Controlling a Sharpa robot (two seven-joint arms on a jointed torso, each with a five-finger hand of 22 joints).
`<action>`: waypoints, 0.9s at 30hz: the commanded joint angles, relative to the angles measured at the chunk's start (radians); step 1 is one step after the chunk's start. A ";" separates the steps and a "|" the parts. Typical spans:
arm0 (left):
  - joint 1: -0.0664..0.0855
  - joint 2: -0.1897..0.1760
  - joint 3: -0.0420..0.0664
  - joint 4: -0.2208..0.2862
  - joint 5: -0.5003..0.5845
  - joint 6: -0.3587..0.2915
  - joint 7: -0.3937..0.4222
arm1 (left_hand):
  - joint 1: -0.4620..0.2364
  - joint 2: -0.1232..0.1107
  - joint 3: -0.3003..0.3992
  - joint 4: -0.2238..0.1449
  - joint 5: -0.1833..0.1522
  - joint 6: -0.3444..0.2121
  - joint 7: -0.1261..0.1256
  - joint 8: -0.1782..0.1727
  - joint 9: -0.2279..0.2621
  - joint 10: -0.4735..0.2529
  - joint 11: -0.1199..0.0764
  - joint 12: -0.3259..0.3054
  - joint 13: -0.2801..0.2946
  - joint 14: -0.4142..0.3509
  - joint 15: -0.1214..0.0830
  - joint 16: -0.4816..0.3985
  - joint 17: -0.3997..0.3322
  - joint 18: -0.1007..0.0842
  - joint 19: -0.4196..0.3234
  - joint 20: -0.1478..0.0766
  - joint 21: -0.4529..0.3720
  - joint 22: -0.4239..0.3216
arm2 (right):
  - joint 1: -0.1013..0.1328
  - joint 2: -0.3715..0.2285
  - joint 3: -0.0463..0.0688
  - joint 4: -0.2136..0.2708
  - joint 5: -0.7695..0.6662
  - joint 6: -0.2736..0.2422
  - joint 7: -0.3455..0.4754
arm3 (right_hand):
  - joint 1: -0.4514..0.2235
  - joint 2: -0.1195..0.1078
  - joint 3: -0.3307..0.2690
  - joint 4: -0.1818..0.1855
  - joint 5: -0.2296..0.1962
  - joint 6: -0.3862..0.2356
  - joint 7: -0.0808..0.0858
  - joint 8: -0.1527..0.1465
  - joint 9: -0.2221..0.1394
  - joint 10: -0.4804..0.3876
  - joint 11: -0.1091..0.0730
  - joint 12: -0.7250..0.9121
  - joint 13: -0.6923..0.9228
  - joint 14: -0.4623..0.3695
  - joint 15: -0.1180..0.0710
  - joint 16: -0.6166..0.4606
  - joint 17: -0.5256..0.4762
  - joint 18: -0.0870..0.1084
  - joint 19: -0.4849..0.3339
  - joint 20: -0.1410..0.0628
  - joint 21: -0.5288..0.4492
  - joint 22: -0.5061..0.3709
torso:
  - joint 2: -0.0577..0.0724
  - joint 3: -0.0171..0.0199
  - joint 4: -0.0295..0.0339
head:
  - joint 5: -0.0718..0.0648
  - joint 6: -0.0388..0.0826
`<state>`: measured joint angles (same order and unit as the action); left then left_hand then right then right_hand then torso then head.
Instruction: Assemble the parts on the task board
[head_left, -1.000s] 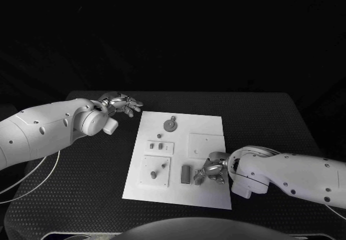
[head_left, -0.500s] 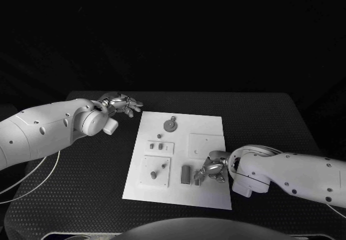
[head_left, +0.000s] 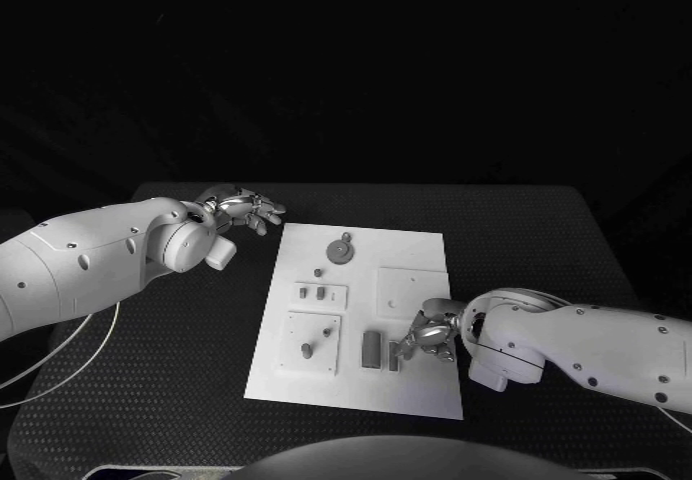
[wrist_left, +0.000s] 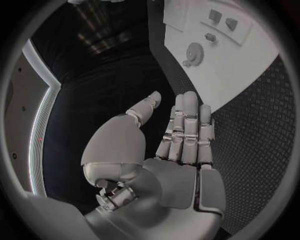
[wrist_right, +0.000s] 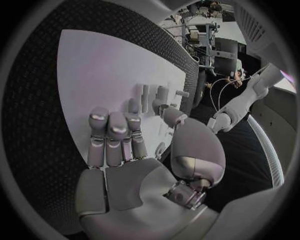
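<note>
The white task board (head_left: 411, 255) lies mid-table. On it are a grey gear (head_left: 340, 249), a small peg (head_left: 320, 271), two pieces in a small plate (head_left: 320, 293) and a peg on a square plate (head_left: 306, 349). Two grey bars (head_left: 372, 347) lie side by side near the board's front. My right hand (head_left: 430, 335) hovers just right of the bars, fingers partly curled and holding nothing; the right wrist view has its fingers (wrist_right: 112, 135) over the board (wrist_right: 100, 70). My left hand (head_left: 242, 208) is open beyond the board's far left corner. The left wrist view shows the gear (wrist_left: 194, 51).
The black textured table (head_left: 534, 240) surrounds the board on all sides. A raised square plate (head_left: 408, 285) sits on the board just beyond my right hand. White cables (head_left: 58, 355) loop off the table's left edge.
My right hand has drawn back a little to the right, away from the two grey bars. The left hand and the other parts have not moved.
</note>
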<state>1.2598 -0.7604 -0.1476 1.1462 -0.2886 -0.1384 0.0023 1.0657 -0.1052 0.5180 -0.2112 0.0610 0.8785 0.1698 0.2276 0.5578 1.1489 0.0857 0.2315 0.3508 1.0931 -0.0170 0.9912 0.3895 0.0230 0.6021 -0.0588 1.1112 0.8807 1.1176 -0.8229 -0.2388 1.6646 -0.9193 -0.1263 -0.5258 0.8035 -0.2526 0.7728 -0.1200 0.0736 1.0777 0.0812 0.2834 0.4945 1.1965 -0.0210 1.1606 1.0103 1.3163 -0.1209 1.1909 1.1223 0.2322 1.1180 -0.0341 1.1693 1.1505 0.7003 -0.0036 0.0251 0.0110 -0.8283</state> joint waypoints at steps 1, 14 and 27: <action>0.001 0.001 0.000 0.001 -0.002 0.011 0.005 | -0.005 0.002 -0.001 0.008 -0.006 0.004 0.001 0.006 -0.002 -0.007 -0.001 0.005 0.001 0.000 -0.007 -0.003 0.002 0.001 -0.007 -0.062 0.003 -0.001 | 0.002 -0.008 0.005 -0.016 0.004 0.015 0.071 | 0.012 -0.006 0.003 -0.001 -0.002 -0.006 0.002 0.004 0.000 0.001 -0.007 -0.005 0.001 -0.001 -0.009 -0.005 0.001 0.030 0.001 -0.009 0.005 -0.001 | 0.000 0.0003 -0.0009 | -0.001 0.004; 0.001 0.020 0.000 -0.008 0.046 -0.087 0.064 | -0.004 0.004 0.001 0.009 -0.005 0.008 -0.001 0.009 -0.001 0.000 -0.004 0.011 0.002 0.000 -0.008 -0.002 0.003 0.001 -0.007 -0.062 0.004 -0.002 | 0.049 -0.023 0.049 -0.146 0.250 0.087 0.415 | 0.017 0.008 -0.068 -0.031 0.063 -0.074 0.026 -0.023 -0.009 -0.054 0.017 -0.027 -0.002 -0.050 0.013 -0.039 -0.008 0.029 -0.056 0.001 -0.025 -0.012 | -0.007 0.0039 -0.0054 | -0.023 0.063; 0.001 0.080 0.002 -0.078 0.224 -0.018 0.126 | -0.010 0.013 0.004 0.011 -0.004 0.029 -0.015 0.023 -0.001 0.022 -0.005 0.025 0.003 -0.070 0.009 -0.082 -0.027 -0.006 -0.034 -0.051 -0.007 -0.010 | 0.075 0.149 0.146 -0.557 0.427 0.077 0.600 | 0.060 0.141 -0.120 -0.134 0.163 -0.155 0.075 -0.031 0.002 -0.250 0.077 -0.345 -0.282 -0.304 0.114 -0.359 -0.228 -0.016 -0.340 0.119 -0.320 -0.143 | -0.053 0.0109 -0.0158 | -0.032 0.210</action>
<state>1.2593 -0.6869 -0.1470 1.0796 -0.1493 -0.2405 0.0842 1.0577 -0.0972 0.5209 -0.2031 0.0610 0.9028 0.1568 0.2440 0.5579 1.1653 0.0766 0.2515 0.3547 1.0302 -0.0108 0.9166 0.3661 0.0230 0.5692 -0.0544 1.1054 0.8711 1.1930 -0.6851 -0.0930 1.1547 -0.5569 -0.0794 -0.0251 0.8635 -0.1184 0.6482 -0.2536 0.2395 0.9295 0.1536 0.2574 0.4964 0.9514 0.0519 0.8387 0.7509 1.0234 -0.0193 0.8539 0.9101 0.2396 0.7927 0.0778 0.8713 1.0207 0.6648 0.0058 0.0104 -0.0242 -0.6484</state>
